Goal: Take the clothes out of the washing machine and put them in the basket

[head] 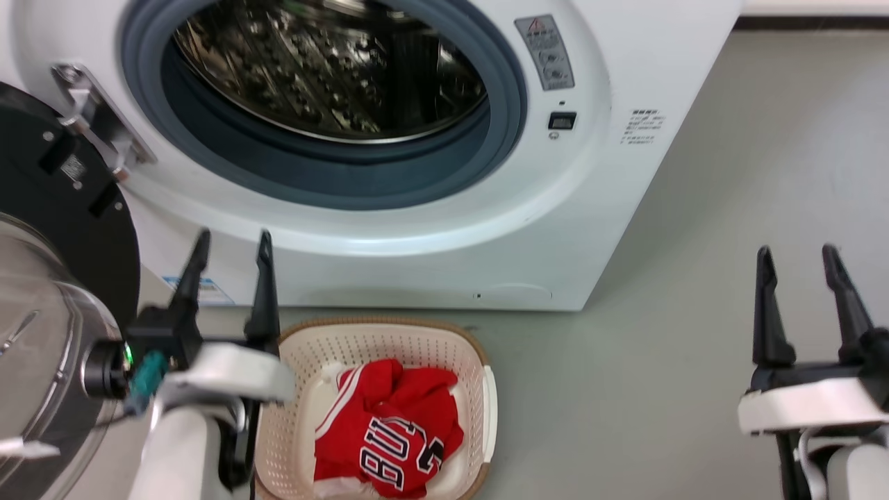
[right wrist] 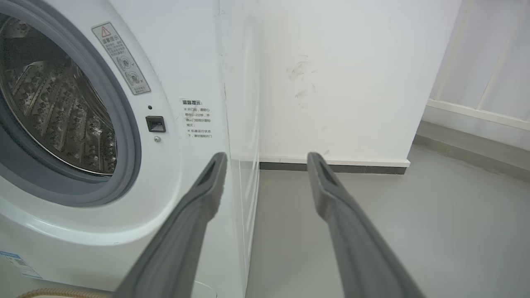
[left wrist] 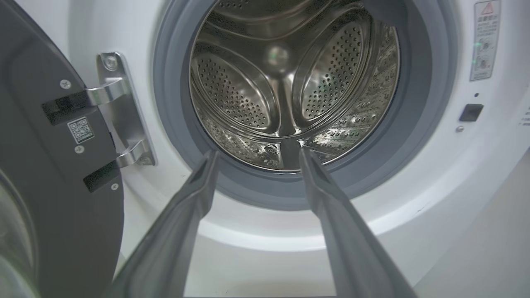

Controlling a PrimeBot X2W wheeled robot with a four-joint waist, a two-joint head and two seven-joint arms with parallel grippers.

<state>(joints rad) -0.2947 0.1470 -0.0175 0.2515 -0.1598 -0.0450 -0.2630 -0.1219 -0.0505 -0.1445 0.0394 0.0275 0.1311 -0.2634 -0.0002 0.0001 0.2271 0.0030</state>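
The red clothes with black, white-edged letters lie crumpled in the cream basket, which stands on the floor in front of the white washing machine. The steel drum behind the grey-rimmed porthole holds nothing. My left gripper is open, just left of the basket, fingers pointing up at the machine's front; its own view has it as left gripper aimed at the porthole's lower rim. My right gripper is open over the bare floor to the right, and it appears as right gripper beside the machine's corner.
The black-framed glass door hangs open at the left on a metal hinge, close to my left arm. Grey floor spreads to the right of the machine. A white wall with a dark baseboard stands behind it.
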